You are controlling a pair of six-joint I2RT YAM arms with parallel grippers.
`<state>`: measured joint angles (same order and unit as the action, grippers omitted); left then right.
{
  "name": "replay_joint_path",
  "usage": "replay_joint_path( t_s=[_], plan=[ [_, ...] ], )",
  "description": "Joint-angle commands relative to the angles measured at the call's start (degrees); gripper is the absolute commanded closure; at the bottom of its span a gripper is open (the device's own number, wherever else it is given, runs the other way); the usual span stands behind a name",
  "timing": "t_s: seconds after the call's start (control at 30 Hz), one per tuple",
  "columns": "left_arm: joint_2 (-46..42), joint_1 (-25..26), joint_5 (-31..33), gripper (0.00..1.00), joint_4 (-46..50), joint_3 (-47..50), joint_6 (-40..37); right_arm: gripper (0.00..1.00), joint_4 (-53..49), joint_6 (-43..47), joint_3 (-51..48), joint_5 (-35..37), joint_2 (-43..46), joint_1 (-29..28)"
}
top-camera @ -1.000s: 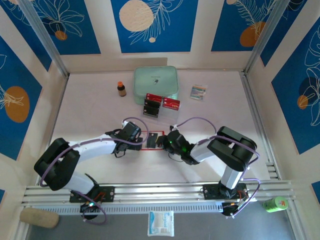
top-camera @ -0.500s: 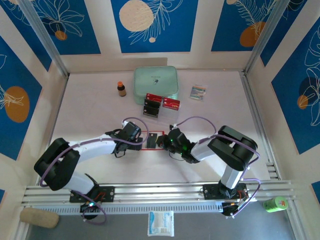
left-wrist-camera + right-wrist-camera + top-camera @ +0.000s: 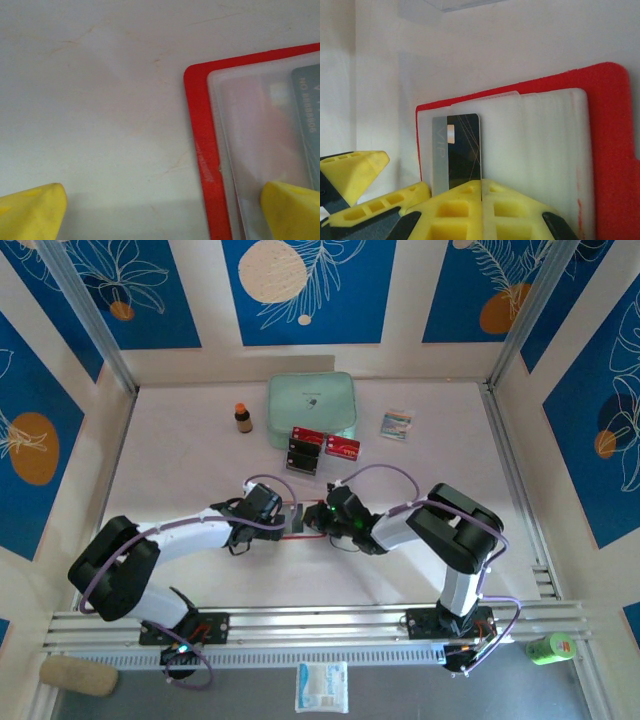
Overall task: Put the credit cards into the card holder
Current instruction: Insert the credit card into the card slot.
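The card holder [image 3: 300, 521] lies open on the table between my two grippers, red-edged with clear pockets [image 3: 535, 140]. A black credit card [image 3: 462, 150] with a grey band lies flat on its left pocket, and my right gripper [image 3: 481, 187] is shut with its fingertips against the card's near edge. My left gripper [image 3: 160, 215] stands open over the holder's left border [image 3: 200, 150], one fingertip [image 3: 292, 210] above the clear pocket. More red and black credit cards [image 3: 305, 450] lie in two small piles by the mint-green case.
A mint-green case [image 3: 311, 405] sits at the back centre, with a small brown bottle [image 3: 243, 418] to its left and a pale striped packet [image 3: 397, 424] to its right. Metal rails run along the right and near sides of the table.
My right gripper has slid left and a little away over the card holder, taking the card further along the pocket. The left arm has stayed put.
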<state>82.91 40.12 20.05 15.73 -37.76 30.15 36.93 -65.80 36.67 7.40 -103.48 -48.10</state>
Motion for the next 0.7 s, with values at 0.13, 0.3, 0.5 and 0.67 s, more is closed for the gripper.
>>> replay_joint_path(
  t_s=[0.13, 0.3, 0.5, 0.67],
  plan=[
    [-0.63, -0.57, 0.43, 0.0, 2.24, 0.26, 0.95, 0.87, -10.25, 4.13, 5.73, -6.26, -1.87, -0.87],
    [-2.19, -1.48, 0.6, 0.0, 3.71, -1.73, 0.63, 0.72, -13.44, 5.81, 6.13, -8.26, 1.46, 0.57],
    [-3.94, -4.22, 1.01, 0.0, 5.64, -2.76, 0.17, 0.72, -22.34, 11.29, 8.64, -8.49, 6.35, 2.11],
    [-3.46, -7.69, 0.6, 0.0, 6.56, -2.58, 0.25, 0.78, -34.36, 17.89, 15.85, -8.23, 5.91, 2.39]
  ],
)
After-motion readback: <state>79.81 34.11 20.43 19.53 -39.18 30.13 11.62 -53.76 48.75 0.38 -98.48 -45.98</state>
